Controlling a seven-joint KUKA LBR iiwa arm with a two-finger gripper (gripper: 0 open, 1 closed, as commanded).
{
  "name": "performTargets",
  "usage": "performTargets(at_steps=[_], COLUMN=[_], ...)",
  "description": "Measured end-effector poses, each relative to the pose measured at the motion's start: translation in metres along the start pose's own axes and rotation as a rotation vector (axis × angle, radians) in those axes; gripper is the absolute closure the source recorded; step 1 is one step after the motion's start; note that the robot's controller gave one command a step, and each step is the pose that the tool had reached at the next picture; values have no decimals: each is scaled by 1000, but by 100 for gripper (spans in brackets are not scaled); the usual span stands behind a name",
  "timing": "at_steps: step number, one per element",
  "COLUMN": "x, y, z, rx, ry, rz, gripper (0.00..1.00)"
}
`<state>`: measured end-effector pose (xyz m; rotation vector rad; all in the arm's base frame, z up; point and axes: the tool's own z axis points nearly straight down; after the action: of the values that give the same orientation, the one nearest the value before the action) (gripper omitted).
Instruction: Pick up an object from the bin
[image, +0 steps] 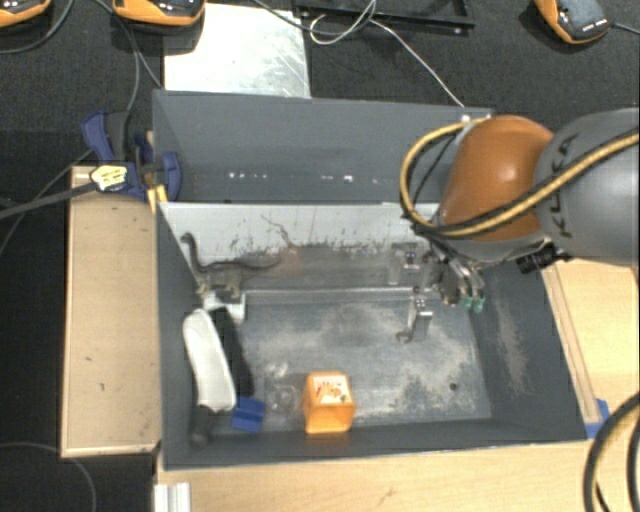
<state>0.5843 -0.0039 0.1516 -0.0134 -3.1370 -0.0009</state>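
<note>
A grey metal bin (520, 400) is being viewed from above, with a robot arm reaching in from the view's right. Its wrist is wearing a rounded orange cover (495, 180) looped with cables. The pincer (415, 328) is hanging low over a bare, scuffed patch of the bin floor, well apart from every loose thing. It cannot be told from this angle whether it is open or closed. The likeliest thing to pick, a small orange block (328, 402), is lying toward the near wall, down and to the view's left of the pincer, standing free with room around it. Farther the same way, against the left wall, a white brush with a black handle (208, 365) is lying lengthwise, and a small blue piece (248, 414) is sitting at its near end. A dull grey thing (235, 268), too dim to name, is resting in the far left corner. Judging by this, the arm is probably hovering over open floor before committing to any thing.
</note>
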Motion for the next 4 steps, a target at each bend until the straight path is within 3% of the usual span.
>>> performTargets(at_steps=[1, 2, 3, 4], x=[-2, 28, 14, 84], y=[0, 74, 86, 95], z=[-5, 68, 81, 82], rx=[0, -2, -1, -2], ry=[-8, -1, -12, 4], rz=[0, -177, -196, -288], gripper=[0, 0, 0, 0])
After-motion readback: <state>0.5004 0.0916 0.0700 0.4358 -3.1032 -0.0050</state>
